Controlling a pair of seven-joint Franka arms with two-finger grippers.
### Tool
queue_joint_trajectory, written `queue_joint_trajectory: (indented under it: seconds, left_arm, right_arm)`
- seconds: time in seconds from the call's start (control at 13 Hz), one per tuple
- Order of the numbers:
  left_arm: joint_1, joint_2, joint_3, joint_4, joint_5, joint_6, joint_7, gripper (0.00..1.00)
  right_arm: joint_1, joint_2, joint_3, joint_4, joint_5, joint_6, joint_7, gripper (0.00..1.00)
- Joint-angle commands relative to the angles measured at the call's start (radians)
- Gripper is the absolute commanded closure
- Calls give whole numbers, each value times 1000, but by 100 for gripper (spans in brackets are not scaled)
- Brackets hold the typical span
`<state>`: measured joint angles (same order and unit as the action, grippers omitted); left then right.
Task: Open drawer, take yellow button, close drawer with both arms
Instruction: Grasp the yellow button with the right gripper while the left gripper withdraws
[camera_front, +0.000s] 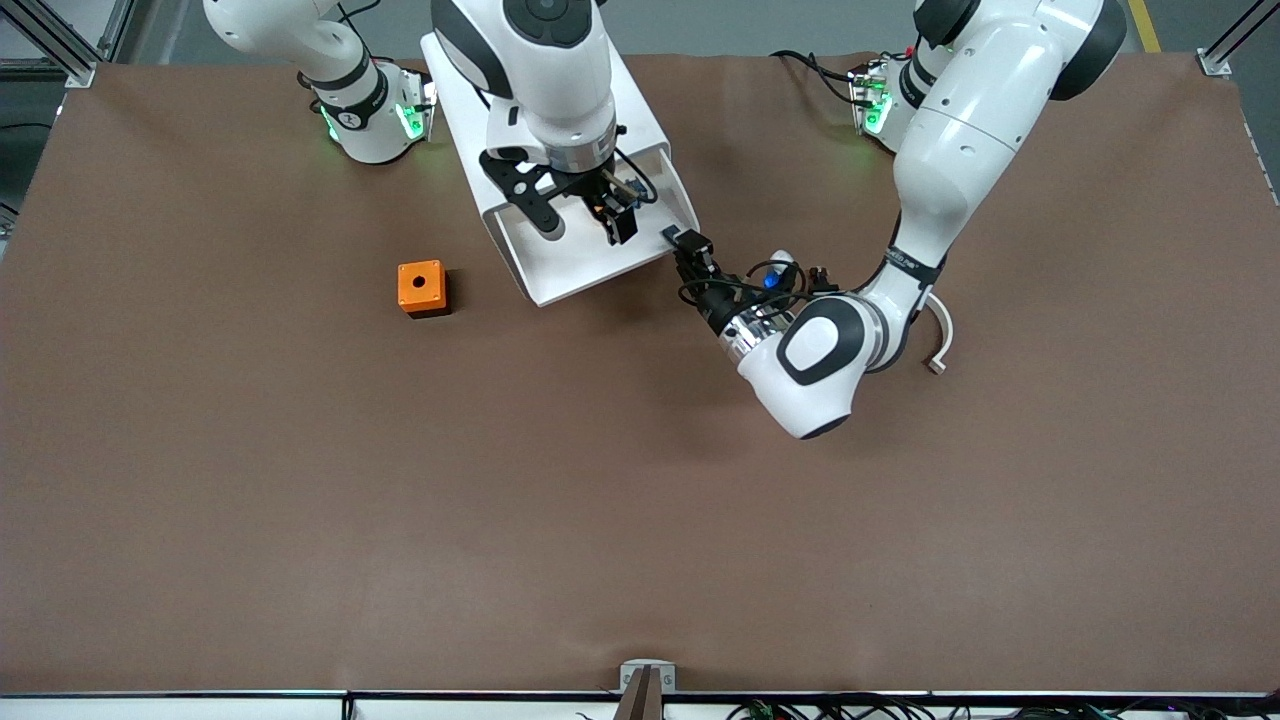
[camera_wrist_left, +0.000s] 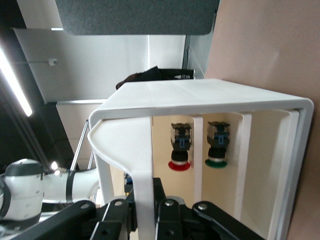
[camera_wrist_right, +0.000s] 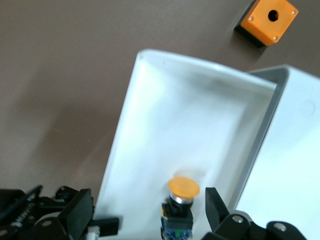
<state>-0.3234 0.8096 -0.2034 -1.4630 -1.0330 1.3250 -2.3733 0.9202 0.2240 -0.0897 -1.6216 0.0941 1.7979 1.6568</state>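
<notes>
The brown counter (camera_front: 250, 500) carries a white cabinet (camera_front: 640, 130) standing near the arms' bases, between them. Its top drawer (camera_front: 560, 265) is pulled out toward the front camera, a shallow white tray open to above.

The right arm (camera_front: 550, 70) reaches down over the cabinet, and the right gripper (camera_front: 585, 222) hangs just above the open drawer with its fingers (camera_wrist_right: 215, 207) spread wide, holding nothing. In the right wrist view the button (camera_wrist_right: 181, 197) lies on its side in the drawer between those fingers, its orange cap toward the orange box's side and a blue end showing beyond the black body; the fingers are not touching it.

The left arm (camera_front: 960, 170) bends low over the counter, and the left gripper (camera_front: 682, 240) sits at the drawer's front corner toward the left arm's end. Its fingers (camera_wrist_left: 170, 215) are pinched narrow on the drawer's thin white front lip.

In the left wrist view, a red-capped part (camera_wrist_left: 179, 145) and a green-capped part (camera_wrist_left: 216, 142) sit in lower compartments of the cabinet.

An orange box (camera_front: 421, 287) with a hole in its top rests on the counter beside the drawer, toward the right arm's end.
</notes>
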Motion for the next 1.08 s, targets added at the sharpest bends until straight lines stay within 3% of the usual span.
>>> queue_joint_trajectory:
  seconds: [0.0,0.08,0.15,0.38,0.62,1.0]
  left_arm:
    - [15,-3,-1,10,-41,-15,-4,84]
    - [15,-3,-1,10,-41,-15,-3,77]
    - [17,-1,-1,10,-41,-13,0,62]
    - [17,-1,1,26,-33,2,20,0]
    - [17,0,53,64,-35,3,95,0]
    - [15,-1,119,137,8,3,490,0]
  right_arm:
    - [43,32,-13,2,3,35,35,0]
    - [48,41,-13,2,4,49,41,0]
    - [60,54,-13,3,4,54,43,0]
    - [71,67,-13,0,4,66,50,0]
    - [92,83,-13,0,4,64,60,0]
    - [111,109,-12,-3,24,64,66,3]
